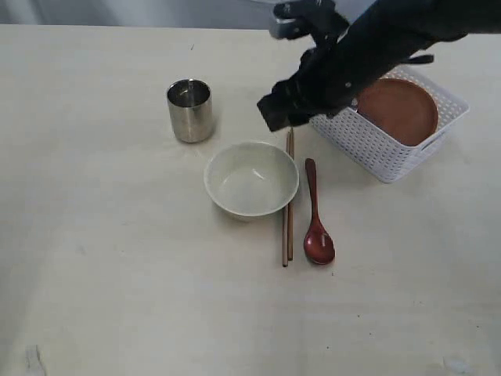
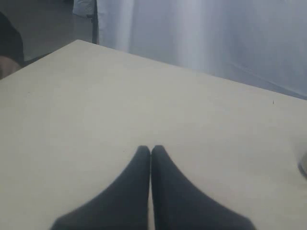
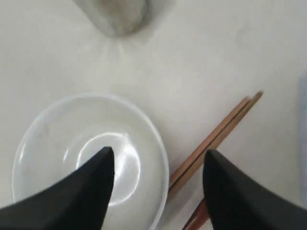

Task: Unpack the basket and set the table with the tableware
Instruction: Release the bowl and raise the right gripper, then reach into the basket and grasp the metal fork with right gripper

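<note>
Beige wood-look table (image 1: 94,274) fills the exterior view. Toward its upper right sits the white perforated basket (image 1: 376,153), turned at an angle, with the brown round plate (image 1: 399,110) lying flat inside it. The dark right arm (image 1: 391,35) comes in from the upper right and crosses above the basket's left corner.

Near the middle of the table stands the cream bowl (image 1: 250,178), upright and empty. The steel cup (image 1: 190,110) stands upright to its upper left, apart from it. The wooden chopsticks (image 1: 287,227) lie side by side along the bowl's right edge. Just right of them, and parallel, lies the reddish-brown spoon (image 1: 317,227), its scoop end toward the bottom of the view.

The right gripper (image 1: 279,117) hangs above the upper ends of the chopsticks, between bowl and basket. Its jaws stand wide apart with nothing between them — the right wrist view shows the bowl's rim and the chopsticks on the table below the gap.

The left gripper (image 2: 151,149) appears only in its own wrist view. Its fingers (image 2: 136,167) are pressed together, gripping nothing, over bare tabletop.
</note>
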Motion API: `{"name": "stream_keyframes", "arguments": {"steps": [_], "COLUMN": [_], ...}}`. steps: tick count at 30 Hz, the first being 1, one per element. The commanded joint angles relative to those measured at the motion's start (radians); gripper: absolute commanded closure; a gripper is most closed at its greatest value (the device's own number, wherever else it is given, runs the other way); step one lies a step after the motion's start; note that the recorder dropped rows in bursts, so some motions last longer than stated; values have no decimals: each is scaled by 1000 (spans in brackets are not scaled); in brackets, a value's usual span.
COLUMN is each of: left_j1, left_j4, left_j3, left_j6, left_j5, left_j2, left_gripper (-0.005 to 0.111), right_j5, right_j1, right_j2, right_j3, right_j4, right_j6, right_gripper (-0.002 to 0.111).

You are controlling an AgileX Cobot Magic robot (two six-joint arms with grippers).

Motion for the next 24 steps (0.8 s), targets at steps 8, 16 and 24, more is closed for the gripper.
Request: {"name": "stream_keyframes", "arguments": {"steps": [8,16,24], "left_j1": [-6,-6,-6], "left_j4": [3,3,3], "left_j3": [2,2,2], "left_j6": [3,3,3], "left_j5": [-4,-4,-4], "left_j2": [-3,-3,-3], "left_gripper": [106,106,106], "right_j5": [-272,-307,-379], "right_j1": [-398,-383,-383], "right_j2": [-54,126,180], "right_j3": [-49,-49,-49], "right_j4": [124,295,373], "right_j6": [97,79,93], "right_gripper": [55,55,70]}}
